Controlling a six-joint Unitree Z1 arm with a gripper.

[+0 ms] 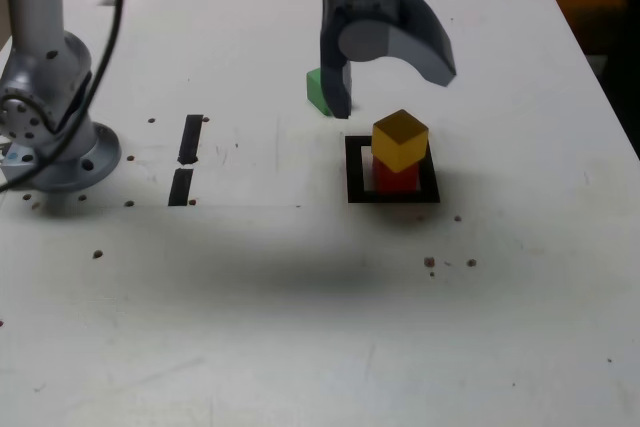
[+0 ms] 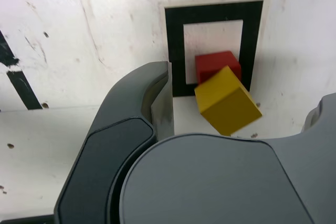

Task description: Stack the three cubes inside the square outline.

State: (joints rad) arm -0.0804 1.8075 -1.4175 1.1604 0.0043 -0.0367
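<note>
Your gripper (image 1: 390, 82) hangs wide open above the yellow cube (image 1: 400, 139) — it sits skewed on the red cube (image 1: 397, 178) inside the square outline (image 1: 354, 169); the green cube (image 1: 317, 90) waits behind one finger (image 1: 336, 87).

- Exterior view: a raised camera off the arm looks obliquely down across the white, speckled desk (image 1: 300, 327) from its near edge toward the far edge, wide enough to take in the arm's grey base (image 1: 50, 137) at the exterior view's left.
- Wrist view: a camera on the wrist looks steeply down at close range past the dark grey gripper (image 2: 239, 108).
- Shared field: both views show the black tape square outline (image 1: 355, 172) (image 2: 176, 51), the yellow cube (image 1: 400, 140) (image 2: 227, 100) on the red cube (image 1: 397, 179) (image 2: 212, 64), and the short black tape strips (image 1: 190, 139) (image 2: 23, 90).
</note>
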